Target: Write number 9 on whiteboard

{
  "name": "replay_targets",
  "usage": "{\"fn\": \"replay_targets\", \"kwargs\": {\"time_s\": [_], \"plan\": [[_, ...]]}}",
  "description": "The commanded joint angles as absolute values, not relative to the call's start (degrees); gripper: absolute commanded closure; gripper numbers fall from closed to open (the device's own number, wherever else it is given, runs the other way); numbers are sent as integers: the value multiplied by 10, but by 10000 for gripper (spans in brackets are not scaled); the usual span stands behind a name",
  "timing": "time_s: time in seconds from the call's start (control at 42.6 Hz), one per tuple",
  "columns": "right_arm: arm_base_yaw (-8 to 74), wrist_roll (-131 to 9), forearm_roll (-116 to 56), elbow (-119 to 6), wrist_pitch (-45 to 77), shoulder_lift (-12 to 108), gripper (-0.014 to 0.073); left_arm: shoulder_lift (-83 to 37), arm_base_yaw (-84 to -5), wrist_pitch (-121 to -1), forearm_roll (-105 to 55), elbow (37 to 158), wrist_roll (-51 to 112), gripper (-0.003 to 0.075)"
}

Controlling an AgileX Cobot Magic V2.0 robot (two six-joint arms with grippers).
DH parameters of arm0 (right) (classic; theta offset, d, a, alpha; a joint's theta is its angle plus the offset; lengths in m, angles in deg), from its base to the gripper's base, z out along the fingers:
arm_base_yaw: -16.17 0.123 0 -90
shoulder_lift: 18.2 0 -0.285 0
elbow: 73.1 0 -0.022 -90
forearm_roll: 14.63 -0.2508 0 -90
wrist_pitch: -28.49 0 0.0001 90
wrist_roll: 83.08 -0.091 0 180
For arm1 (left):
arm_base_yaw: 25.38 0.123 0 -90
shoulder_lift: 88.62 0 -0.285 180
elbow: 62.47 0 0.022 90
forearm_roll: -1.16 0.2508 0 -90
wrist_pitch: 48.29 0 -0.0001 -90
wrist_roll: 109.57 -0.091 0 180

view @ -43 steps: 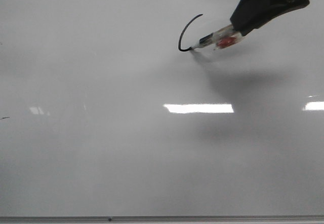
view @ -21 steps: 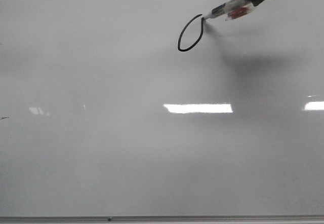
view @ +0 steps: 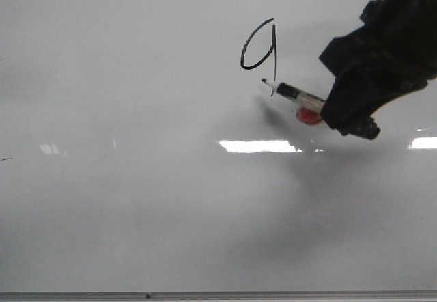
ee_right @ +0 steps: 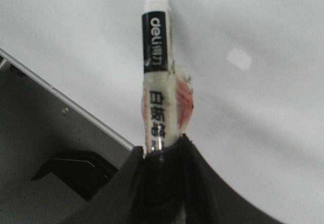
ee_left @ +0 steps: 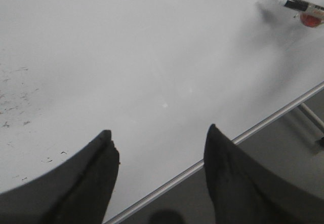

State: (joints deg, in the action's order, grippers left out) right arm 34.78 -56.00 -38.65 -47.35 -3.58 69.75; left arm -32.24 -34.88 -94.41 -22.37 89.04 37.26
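Front view: number 9 [view: 259, 46] on whiteboard [view: 136, 199], right gripper [ee_right: 161, 153] clamping marker [view: 295, 95], left gripper [ee_left: 159, 150] wide apart

Right gripper [view: 341, 114] black, reaching in from the upper right of the front view, angled down and to the left, fingers [ee_right: 136, 178] clamped tight around the rear of a marker [ee_right: 158, 77] that juts out straight ahead of the fingertips. Left gripper [ee_left: 159, 148] held low and level, two dark fingers [ee_left: 96, 173] spread wide apart, nothing between them.
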Motion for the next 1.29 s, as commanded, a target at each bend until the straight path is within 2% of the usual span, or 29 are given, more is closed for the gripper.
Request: {"fn": "replay_targets", "kwargs": {"time_s": [0.0, 0.211, 0.469, 0.774, 0.915, 1.197, 1.267], "plan": [[352, -545, -393, -490, -40, 639, 652, -328, -357, -918, -244, 905, 350, 342], [355, -485, -393, -490, -164, 549, 652, -314, -429, -938, -279, 915, 256, 342], [389, -370, -404, -490, -312, 469, 652, -228, -587, -983, -287, 974, 183, 342], [398, -307, -455, -490, -354, 464, 652, -94, -750, -968, -289, 1058, 167, 342], [398, -303, -456, -490, -354, 464, 652, -42, -779, -958, -289, 1095, 167, 342], [398, -302, -456, -490, -351, 464, 652, 9, -783, -959, -289, 1128, 155, 344], [398, -302, -456, -490, -351, 464, 652, 13, -783, -964, -289, 1129, 146, 381]]}}
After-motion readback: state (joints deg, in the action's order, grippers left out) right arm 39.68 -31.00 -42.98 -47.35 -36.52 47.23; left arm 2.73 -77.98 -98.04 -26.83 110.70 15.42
